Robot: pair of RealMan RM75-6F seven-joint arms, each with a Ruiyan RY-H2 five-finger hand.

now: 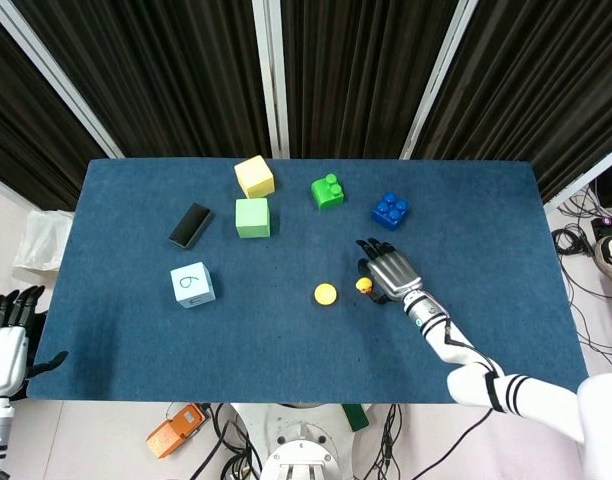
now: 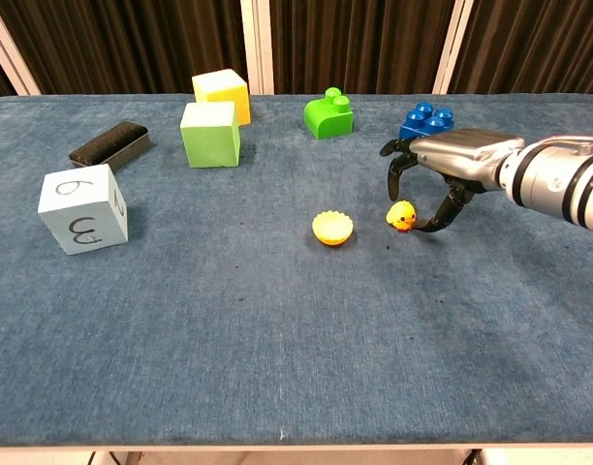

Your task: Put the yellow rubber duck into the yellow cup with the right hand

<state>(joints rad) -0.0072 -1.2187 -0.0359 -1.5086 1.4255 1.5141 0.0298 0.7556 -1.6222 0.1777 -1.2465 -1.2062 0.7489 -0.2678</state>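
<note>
Table [image 2: 277, 368] covered in matt, slightly napped blue cloth, felt-like. Right hand [image 2: 452, 165] has a smooth brushed-metal back with a soft sheen and matt black fingers [image 2: 393, 172]; yellow rubber duck [image 2: 401, 215] and yellow cup [image 2: 332, 228] look smooth, faintly glossy. Green brick [image 2: 328, 114] and blue brick [image 2: 424, 124] are glossy plastic, the black pad [image 2: 109, 142] matt and spongy.

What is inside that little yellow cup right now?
Nothing that shows: the yellow cup looks empty from above and from the front. The yellow rubber duck sits on the table beside it, with the right hand curled around it.
</note>
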